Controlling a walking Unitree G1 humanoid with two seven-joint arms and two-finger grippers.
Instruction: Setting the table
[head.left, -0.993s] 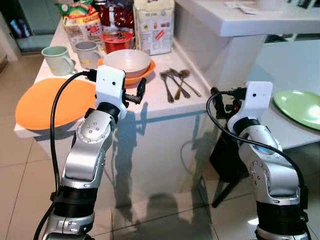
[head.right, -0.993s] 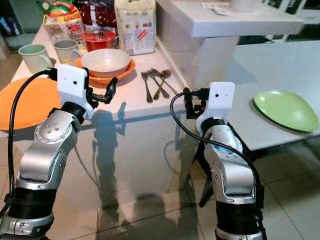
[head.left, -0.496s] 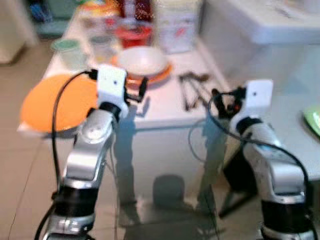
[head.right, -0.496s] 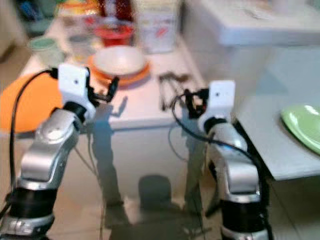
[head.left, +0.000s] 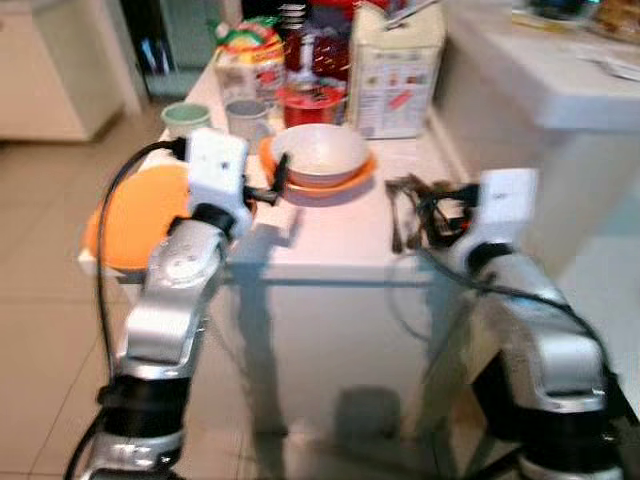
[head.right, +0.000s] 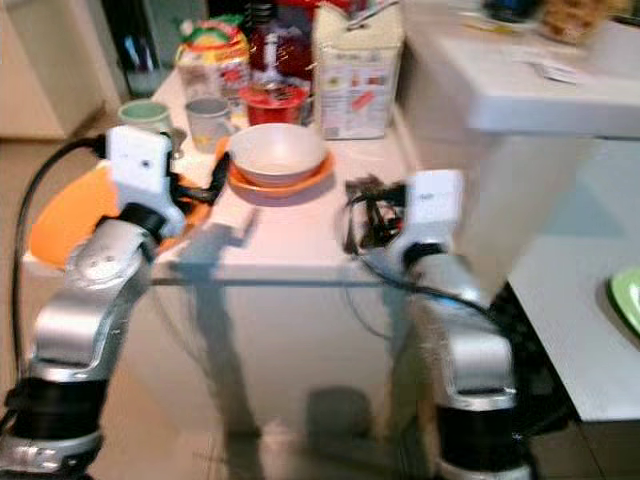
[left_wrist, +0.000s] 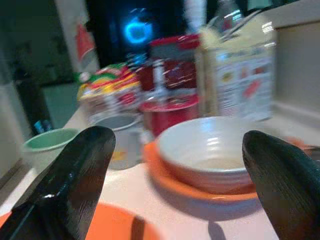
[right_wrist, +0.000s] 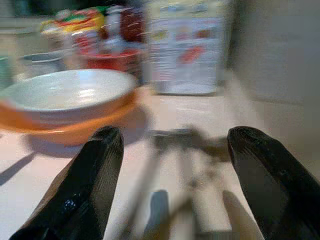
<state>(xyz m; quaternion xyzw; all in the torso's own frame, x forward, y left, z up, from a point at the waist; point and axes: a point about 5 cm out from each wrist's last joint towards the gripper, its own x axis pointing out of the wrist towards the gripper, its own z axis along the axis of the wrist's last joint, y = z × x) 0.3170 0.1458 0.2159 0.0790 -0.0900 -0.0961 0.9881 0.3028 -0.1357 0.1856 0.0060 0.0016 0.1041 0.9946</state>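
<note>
A white bowl (head.left: 320, 153) sits on a small orange plate (head.left: 345, 183) in the middle of the white table (head.left: 330, 250). A large orange plate (head.left: 125, 225) overhangs the table's left edge. Blurred metal cutlery (head.left: 405, 200) lies to the right of the bowl. My left gripper (head.left: 277, 180) is open, raised just in front of the bowl near its left side. My right gripper (head.left: 428, 215) is open at the table's front right, right by the cutlery (right_wrist: 185, 145). Nothing is between either pair of fingers.
Behind the bowl stand a green cup (head.left: 185, 118), a grey cup (head.left: 245, 118), a red container (head.left: 310, 102), a snack bag (head.left: 248, 55) and a tall carton (head.left: 395, 65). A white counter (head.left: 560, 70) rises on the right. A green plate (head.right: 628, 298) lies on the lower right table.
The whole view has shifted and blurred as the camera moved; the table now stands more central. My right gripper now sits at the cutlery instead of off the table's right corner. Both stay open.
</note>
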